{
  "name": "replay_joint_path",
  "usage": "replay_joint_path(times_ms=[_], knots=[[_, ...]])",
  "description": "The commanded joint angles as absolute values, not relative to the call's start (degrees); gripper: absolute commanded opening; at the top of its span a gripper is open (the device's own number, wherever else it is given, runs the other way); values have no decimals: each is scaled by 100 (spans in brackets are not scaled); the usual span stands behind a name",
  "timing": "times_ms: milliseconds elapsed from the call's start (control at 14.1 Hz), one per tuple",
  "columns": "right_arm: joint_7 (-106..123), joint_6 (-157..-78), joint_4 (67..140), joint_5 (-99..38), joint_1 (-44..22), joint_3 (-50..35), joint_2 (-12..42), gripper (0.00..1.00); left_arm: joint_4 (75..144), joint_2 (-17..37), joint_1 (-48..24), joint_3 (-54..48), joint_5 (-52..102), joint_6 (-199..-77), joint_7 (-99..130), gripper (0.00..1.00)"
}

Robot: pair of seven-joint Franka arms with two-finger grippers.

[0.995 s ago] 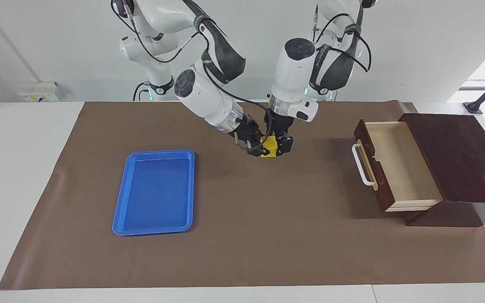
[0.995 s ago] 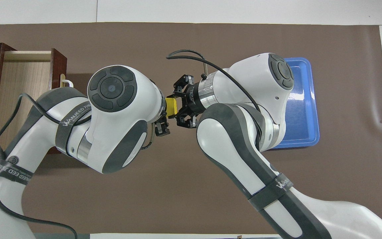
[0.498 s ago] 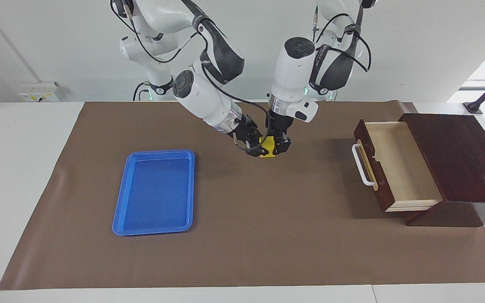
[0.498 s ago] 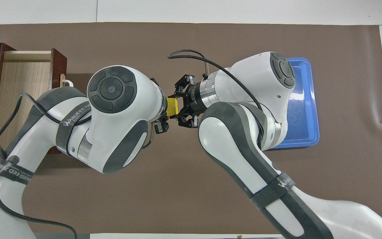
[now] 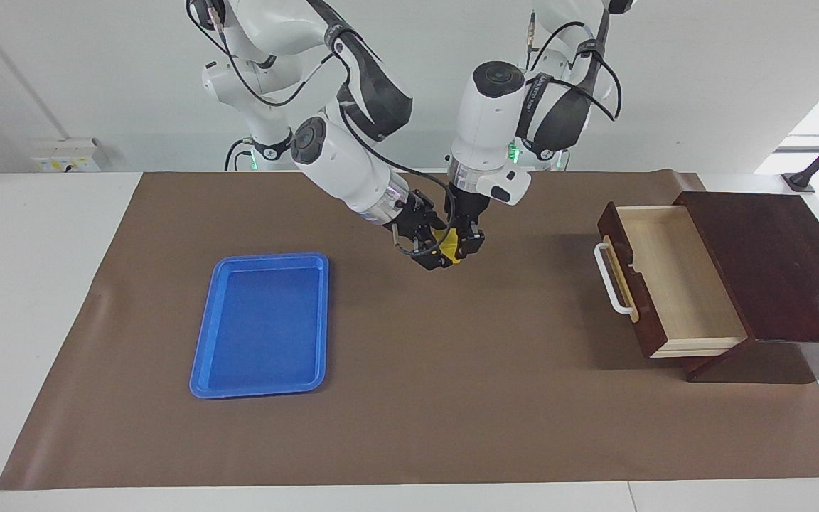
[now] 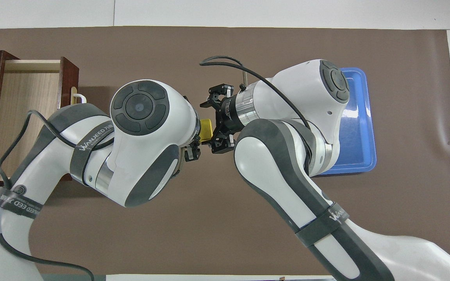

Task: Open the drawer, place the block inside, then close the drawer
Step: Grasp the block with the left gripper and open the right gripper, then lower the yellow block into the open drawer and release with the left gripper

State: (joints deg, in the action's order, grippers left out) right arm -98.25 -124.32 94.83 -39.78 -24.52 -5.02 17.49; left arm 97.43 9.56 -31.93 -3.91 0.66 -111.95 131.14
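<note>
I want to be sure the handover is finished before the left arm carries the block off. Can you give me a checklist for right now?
1. Left pincer shut on the block: ok.
2. Right pincer opened, letting go of the block: ok by its spread fingers in the overhead view, though it sits close beside the block.
3. Block lifted off the brown mat: ok, it hangs in the air over the mat's middle.
4. Drawer pulled open, pale inside bare: ok.
5. Path to the drawer over the mat free of things: ok; the blue tray lies toward the right arm's end.

Bare mat [image 5: 523, 284] up to drawer [image 5: 672, 277]
</note>
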Motion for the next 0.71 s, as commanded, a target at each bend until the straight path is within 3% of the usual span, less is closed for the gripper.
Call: replay_joint_path(times_ms=[0, 213, 498, 640], knots=[[-9905, -12410, 9422, -4087, -2382, -554, 1758, 100, 9396, 731, -2797, -290, 70, -10443, 12483, 0], [-9905, -12384, 9413, -4096, -2373, -554, 1758, 100, 9387, 291, -1963, -290, 114, -9811, 11482, 0], [-9905, -12357, 9352, -4087, -2373, -545, 1758, 100, 9474, 220, -373, -290, 105, -9738, 9680, 0], [-9905, -12357, 9352, -4087, -2373, -545, 1758, 100, 9702, 194, 86, -290, 114, -10018, 9300, 0]])
